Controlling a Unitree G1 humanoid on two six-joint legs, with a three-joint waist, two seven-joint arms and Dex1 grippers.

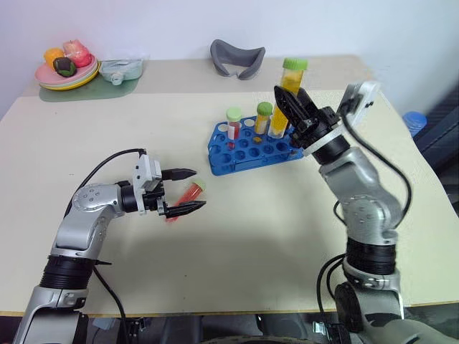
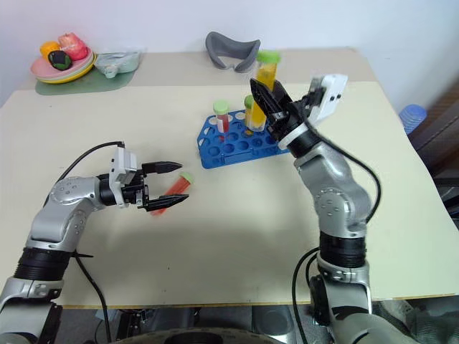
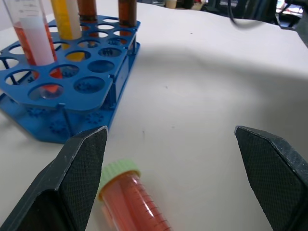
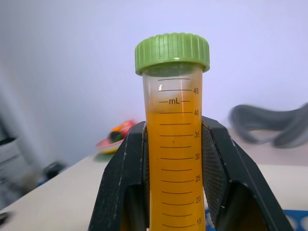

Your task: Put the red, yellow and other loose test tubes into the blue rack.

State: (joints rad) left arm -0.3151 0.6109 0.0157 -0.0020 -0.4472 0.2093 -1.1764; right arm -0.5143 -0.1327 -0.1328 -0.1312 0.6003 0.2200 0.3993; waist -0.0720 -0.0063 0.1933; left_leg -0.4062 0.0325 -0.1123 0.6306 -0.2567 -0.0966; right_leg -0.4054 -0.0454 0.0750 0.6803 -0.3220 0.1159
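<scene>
Pale cream tabletop (image 1: 287, 236) against a white wall, w/ a bright blue rectangular plastic rack (image 1: 251, 149) of round holes sitting past its middle. We see our right gripper (image 1: 290, 100) clamped shut on a clear plastic tube of yellow liquid w/ a green screw cap (image 1: 293, 74), held upright in the air above the rack's right end; the cap stands clear above the black fingers (image 4: 120, 183). Our left gripper (image 1: 185, 192) hangs over the table w/ fingers spread wide apart, nothing between them pinched. A clear tube of red-orange liquid w/ a pale green cap (image 1: 188, 195) lies flat on the table between those fingers, cap end toward the rack, just short of the rack's near-left corner. Four tubes already stand upright in the rack: one red w/ pale green cap (image 1: 234, 123), one yellow-ish w/ green cap (image 1: 263, 118), two brown ones partly hidden behind the right gripper. Far back: a grey curved headrest-like piece (image 1: 237, 59), plus a stack of pastel plates w/ toy food (image 1: 67, 68) on a green mat.
</scene>
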